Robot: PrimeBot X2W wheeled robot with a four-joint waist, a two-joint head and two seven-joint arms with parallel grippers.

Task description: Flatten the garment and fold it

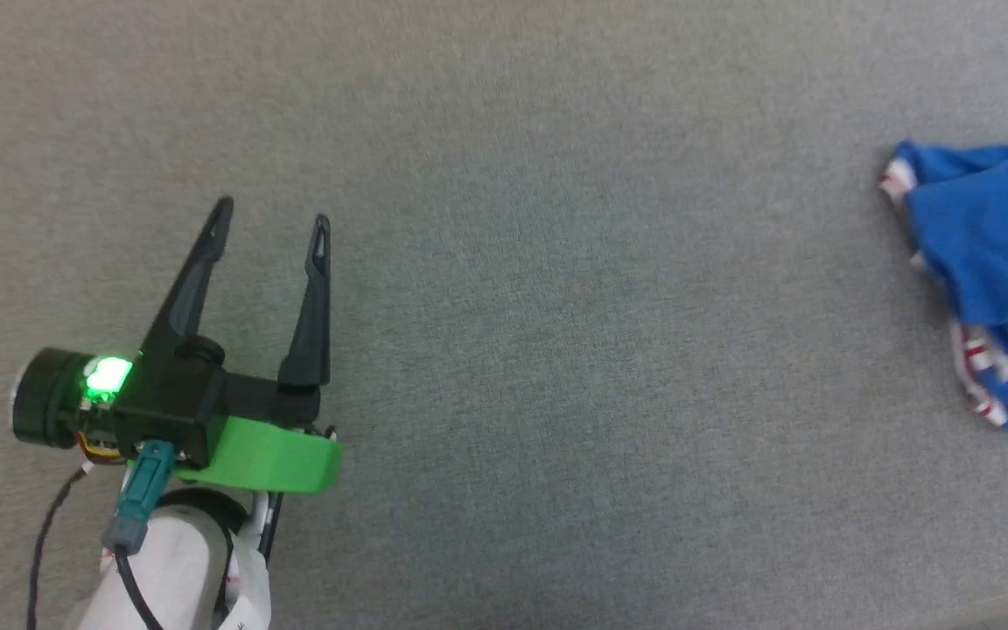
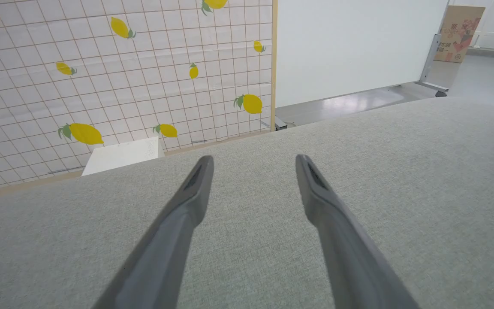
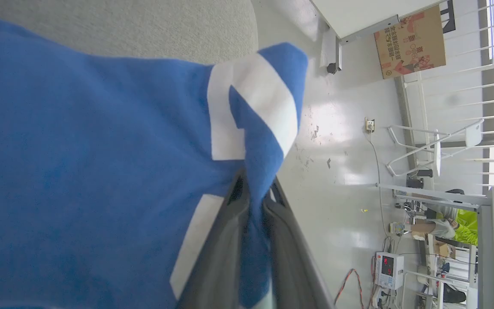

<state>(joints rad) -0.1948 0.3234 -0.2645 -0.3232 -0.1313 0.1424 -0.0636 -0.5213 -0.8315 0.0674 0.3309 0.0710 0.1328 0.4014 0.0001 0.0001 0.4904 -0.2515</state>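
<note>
Right gripper (image 3: 255, 189) pinched tight on a blue fold of shirt (image 3: 79, 150), which is bunched far right over the grey surface (image 1: 556, 350). Left gripper (image 1: 271, 214) wide, empty, well apart. Soft, light, limp jersey; probably best taken at hem corners or shoulders.

Bright, even indoor light; soft blur, wide-angle edge distortion.

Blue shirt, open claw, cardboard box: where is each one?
blue shirt (image 1: 994, 236): head view, on its blue body cloth.
left gripper (image 1: 272, 212): head view, midway between its open fingertips.
cardboard box (image 3: 410, 43): right wrist view, on its printed face.
</note>
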